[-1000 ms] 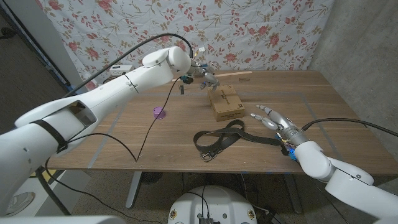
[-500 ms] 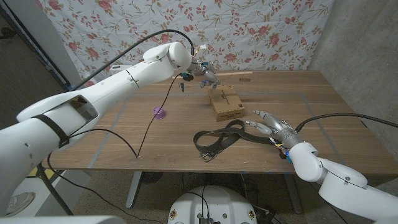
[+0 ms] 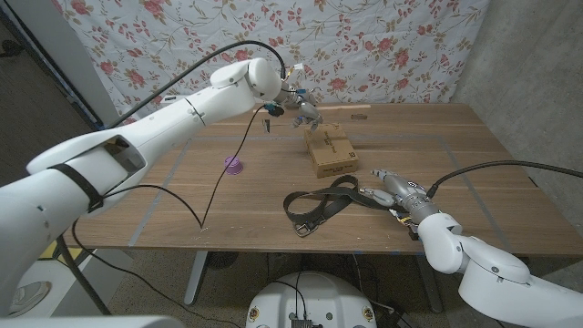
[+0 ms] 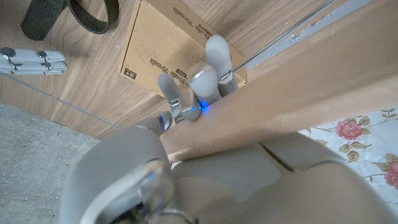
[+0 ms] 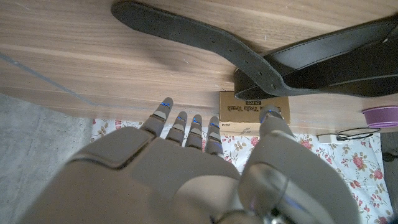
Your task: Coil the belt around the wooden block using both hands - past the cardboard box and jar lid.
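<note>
Right robot hand (image 3: 393, 190) has slid left toward the belt (image 3: 321, 202), fingers spread, empty.
Left robot hand (image 3: 303, 106) grips the wooden block (image 3: 339, 108) above the tabletop, beyond the cardboard box (image 3: 331, 150).

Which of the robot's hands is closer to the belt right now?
The right hand: it sits just beside the belt at its free strap end. The left hand is far off, past the cardboard box, holding the wooden block.
</note>
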